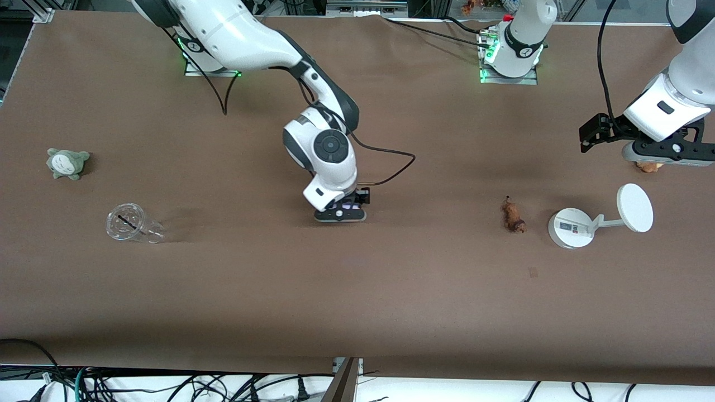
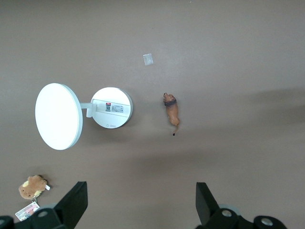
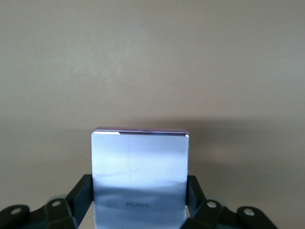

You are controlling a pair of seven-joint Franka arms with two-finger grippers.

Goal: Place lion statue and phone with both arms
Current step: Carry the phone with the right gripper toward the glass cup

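The phone [image 3: 139,162], a pale lavender flat rectangle, sits between the fingers of my right gripper [image 3: 139,191], which is shut on its two sides. In the front view that gripper [image 1: 341,214] is down low at the middle of the table, with only a sliver of the phone [image 1: 349,205] showing. The lion statue [image 1: 513,216], small and orange-brown with a dark head, lies on the table toward the left arm's end. In the left wrist view the lion statue [image 2: 171,111] lies apart from my left gripper [image 2: 141,191], which is open and empty. That left gripper [image 1: 667,156] hangs over a brown plush.
A white round-based stand with a disc [image 1: 572,228] [image 2: 110,107] lies beside the lion statue. The brown plush with a tag [image 1: 649,166] [image 2: 32,186] is under the left gripper. A grey-green plush [image 1: 67,162] and a tipped clear cup [image 1: 131,223] lie toward the right arm's end.
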